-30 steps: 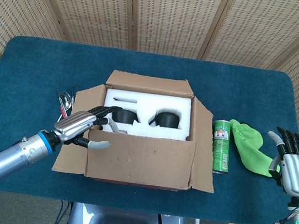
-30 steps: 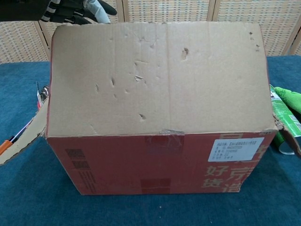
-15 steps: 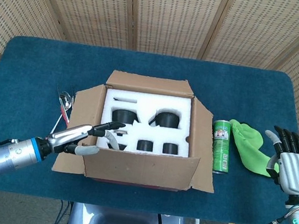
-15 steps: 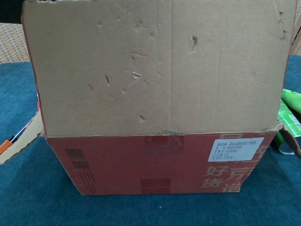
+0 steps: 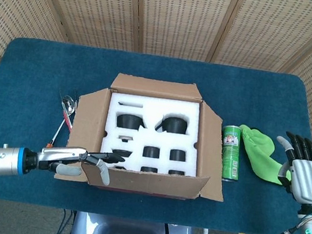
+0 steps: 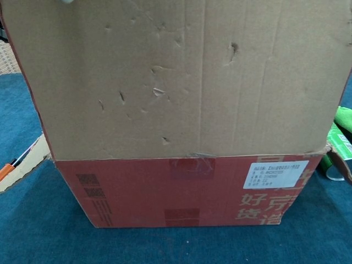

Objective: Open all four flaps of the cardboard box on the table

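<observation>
The cardboard box (image 5: 153, 131) sat at the middle of the table (image 5: 29, 70). Over the last second its near flap (image 6: 176, 77) swung from lying partly over the foam insert (image 5: 151, 129) to tipping toward the robot, uncovering the lower row of black items (the chest view now showed little else). The left hand (image 5: 77, 157) had drawn back to the box's near-left corner, fingers extended flat along the flap's edge, touching it rather than gripping. The right hand (image 5: 304, 173) hovered right of the box, spread and empty, beyond the green can (image 5: 231, 152) and green cloth (image 5: 261, 154). Judging by this, only folding the last flap fully down remained.
</observation>
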Robot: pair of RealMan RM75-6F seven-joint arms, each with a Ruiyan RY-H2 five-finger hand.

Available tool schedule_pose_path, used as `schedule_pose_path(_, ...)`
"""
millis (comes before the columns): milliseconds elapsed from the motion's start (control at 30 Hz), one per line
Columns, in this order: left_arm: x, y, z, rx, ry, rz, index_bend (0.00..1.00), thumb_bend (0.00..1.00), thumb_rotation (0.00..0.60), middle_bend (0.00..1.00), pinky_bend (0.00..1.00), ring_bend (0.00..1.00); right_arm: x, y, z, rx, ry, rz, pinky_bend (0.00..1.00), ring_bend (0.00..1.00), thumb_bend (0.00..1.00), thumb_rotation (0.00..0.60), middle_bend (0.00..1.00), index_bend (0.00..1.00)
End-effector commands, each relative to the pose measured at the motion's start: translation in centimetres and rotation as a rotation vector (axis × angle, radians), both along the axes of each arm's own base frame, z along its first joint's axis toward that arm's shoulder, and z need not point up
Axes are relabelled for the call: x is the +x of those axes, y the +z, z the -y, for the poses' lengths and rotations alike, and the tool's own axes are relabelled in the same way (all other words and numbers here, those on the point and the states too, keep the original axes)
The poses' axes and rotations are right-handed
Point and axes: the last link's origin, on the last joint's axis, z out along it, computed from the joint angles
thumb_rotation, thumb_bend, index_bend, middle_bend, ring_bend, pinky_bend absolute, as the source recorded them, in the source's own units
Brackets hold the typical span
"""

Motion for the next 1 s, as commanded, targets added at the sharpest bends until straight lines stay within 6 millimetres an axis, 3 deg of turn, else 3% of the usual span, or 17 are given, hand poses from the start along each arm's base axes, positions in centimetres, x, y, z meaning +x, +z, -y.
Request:
schedule_pose_path(33, -0.2, -0.2, 0.2, -0.015, -0.008, -0.012, 0.35, 0.15, 0.071, 0.00, 0.00, 0.00, -0.1, 0.0, -0.1, -0.001, -0.003, 0.001, 0.00, 0.00, 0.93, 0.600, 0.07, 0.14)
schedule_pose_path(367, 0.0, -0.8, 1.0, -0.061, -0.013, 0.006, 0.35, 0.15, 0.070, 0.00, 0.00, 0.00, -0.2, 0.1, -0.2, 0.000, -0.005, 0.000, 0.00, 0.00, 0.93, 0.600, 0.07, 0.14)
schedule_pose_path(1000, 0.0, 0.3, 3.5, -0.164, -0.079, 0.058, 0.35, 0.15, 0.068, 0.00, 0.00, 0.00, -0.1, 0.1, -0.3, 0.004, -0.006, 0.002, 0.00, 0.00, 0.93, 0.600, 0.07, 0.14)
